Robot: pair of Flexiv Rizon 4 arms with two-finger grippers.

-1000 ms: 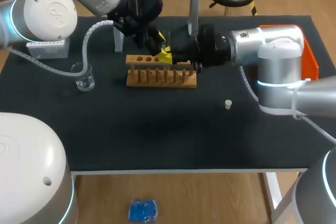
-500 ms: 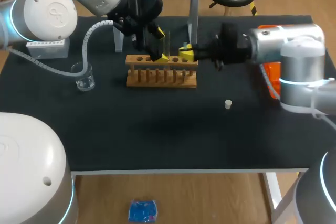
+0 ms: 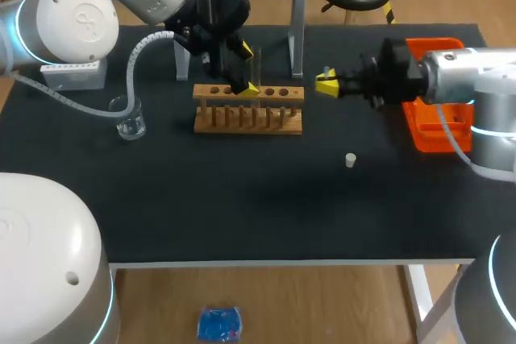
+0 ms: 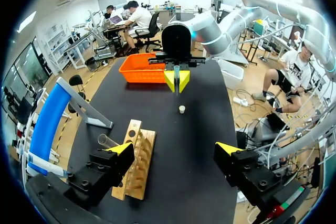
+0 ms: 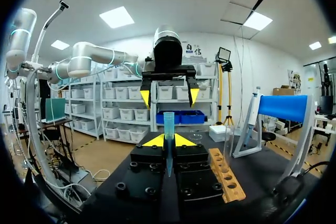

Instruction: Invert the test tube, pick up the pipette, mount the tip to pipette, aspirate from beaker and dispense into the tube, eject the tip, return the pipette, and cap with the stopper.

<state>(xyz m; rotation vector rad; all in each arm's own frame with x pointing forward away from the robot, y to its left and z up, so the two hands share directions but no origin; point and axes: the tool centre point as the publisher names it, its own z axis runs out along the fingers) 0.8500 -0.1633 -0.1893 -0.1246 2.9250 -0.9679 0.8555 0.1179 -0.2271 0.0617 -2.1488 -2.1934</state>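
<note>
**Between the right pincer's fingertips: pipette tip held upright**

Right pincer [image 5: 168,141] is clenched on the pipette tip [image 5: 168,125], whose long axis is vertical, wide mouth up and point down. Ahead of it stands the left pincer [image 4: 174,149], released, at the wooden rack [image 4: 137,156], with the test tube [image 4: 107,140] just beside one finger. The pipette [image 5: 254,115] hangs on the blue stand [image 5: 283,107] beyond the rack. By judgement, mounting means bringing the pipette down onto that upturned mouth, and the empty left pincer is the one free to fetch it.
</note>
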